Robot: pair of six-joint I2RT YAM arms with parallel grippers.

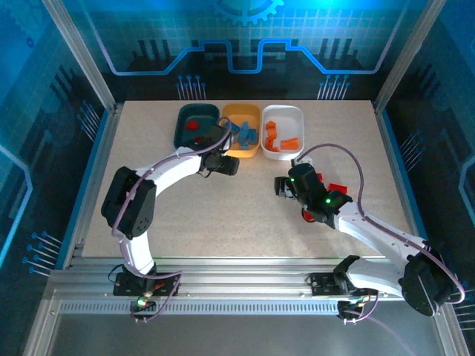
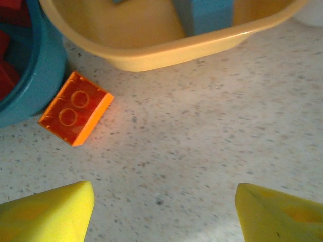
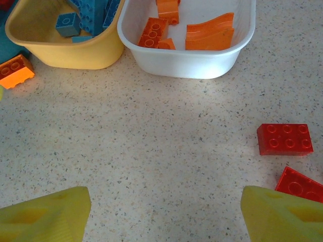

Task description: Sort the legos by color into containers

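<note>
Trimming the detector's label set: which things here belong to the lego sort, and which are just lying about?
Job: teal tray, yellow tray, white tray, loose orange brick, loose red bricks, sorted blue bricks, sorted orange bricks.
Lying about: only fixtures: aluminium frame, blue backdrop.

1. Left arm point(image 1: 159, 174): rises from its base, elbow bent, forearm reaching forward and to the right.
2. Left gripper point(image 1: 225, 165): yellow fingertips point(image 2: 48, 214) set wide apart, unloaded.
3. Right arm point(image 1: 378, 233): runs low, forward and to the left.
4. Right gripper point(image 1: 284, 185): yellow fingertips point(image 3: 43, 214) equally wide apart, unloaded.
</note>
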